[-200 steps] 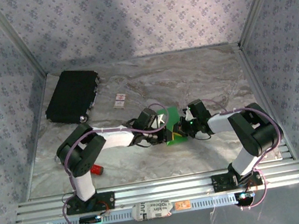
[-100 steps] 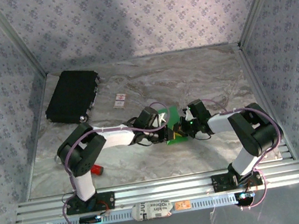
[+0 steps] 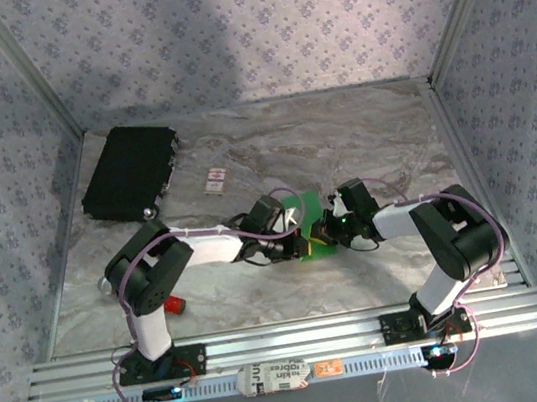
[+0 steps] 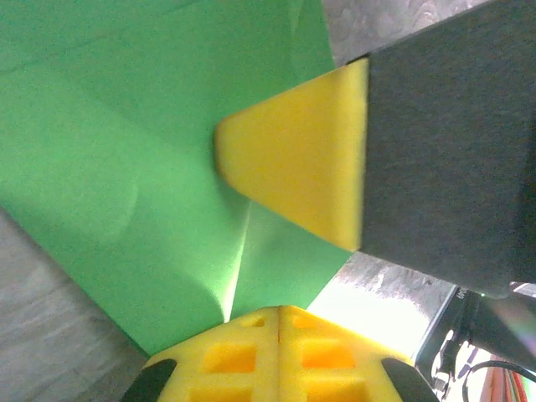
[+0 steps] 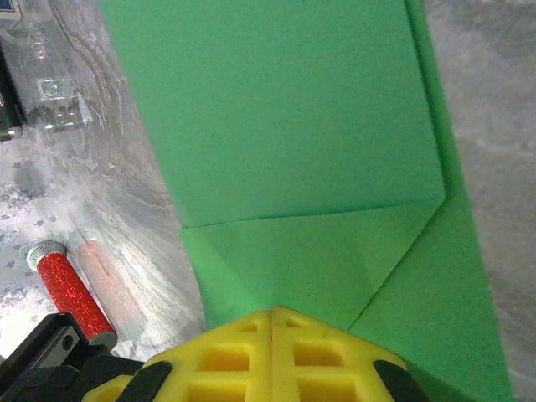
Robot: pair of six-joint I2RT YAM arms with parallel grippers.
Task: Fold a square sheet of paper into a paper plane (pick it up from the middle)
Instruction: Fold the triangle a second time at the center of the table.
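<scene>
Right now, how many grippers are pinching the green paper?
1. The left gripper pinches the bright green paper sheet at its left side; the right gripper presses down on its right side.

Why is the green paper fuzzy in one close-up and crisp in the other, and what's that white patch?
Left wrist view: the green paper sits close to the lens and blurs, and the table glares white beside it. Right wrist view: the creases are crisp, and the glossy table mirrors the red tool. Top external view: the table's left side mirrors the wallpaper.
</scene>
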